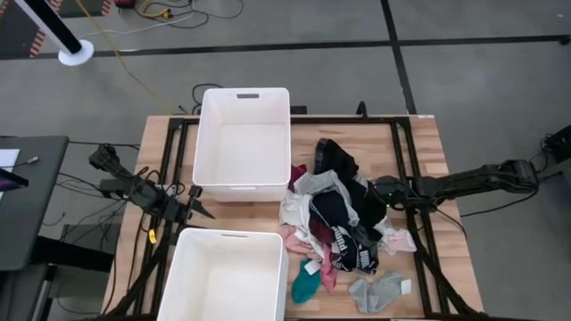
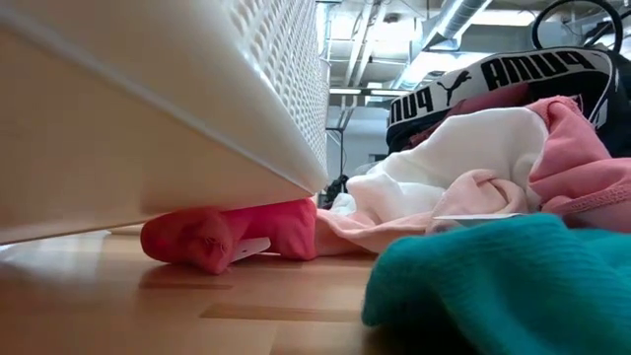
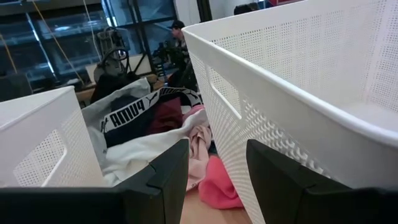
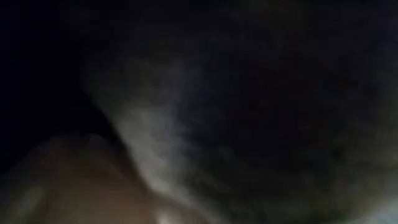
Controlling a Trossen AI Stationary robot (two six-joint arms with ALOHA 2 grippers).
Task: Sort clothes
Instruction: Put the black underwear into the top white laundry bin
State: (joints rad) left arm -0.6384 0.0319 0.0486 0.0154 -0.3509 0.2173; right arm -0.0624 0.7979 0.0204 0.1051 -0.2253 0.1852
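Black fabric swallows the right claw [image 1: 379, 192] where it sits at the right edge of the jumbled heap of small soft garments [image 1: 339, 218] on the wooden slatted desk [image 1: 419, 143]. Its wrist view is nothing but dark cloth pressed up close, so I cannot tell whether that claw is clenched on anything or merely buried in the pile.

Over on the other side, the left claw [image 1: 201, 209] waits raised between the two white perforated plastic bins, the far bin [image 1: 243, 107] and the near bin [image 1: 227, 245]. Its two dark fingers [image 3: 168, 171] stand apart with nothing between them, pointing towards the heap.

Now the risks. That heap is tangled: black-and-white logo waistband [image 2: 493, 74], pale pink cloth [image 2: 463, 192], white cloth [image 2: 463, 138] all lapped over each other. If the right claw lifts from there, it is likely to drag up several pieces at once, and a mixed bundle in one bin spoils the sort. A trailing item could also slide off the desk's right edge, which is close by.

Look at the bright pink sock [image 2: 227, 235] too: it lies against the foot of a bin wall, seemingly tucked under it, so pulling it might shove the bin. The teal sock [image 1: 305, 285] and the grey sock [image 1: 379, 290] lie loose near the front edge, and a careless sweep could knock them to the floor. Both bins look empty, so everything remains to be sorted.
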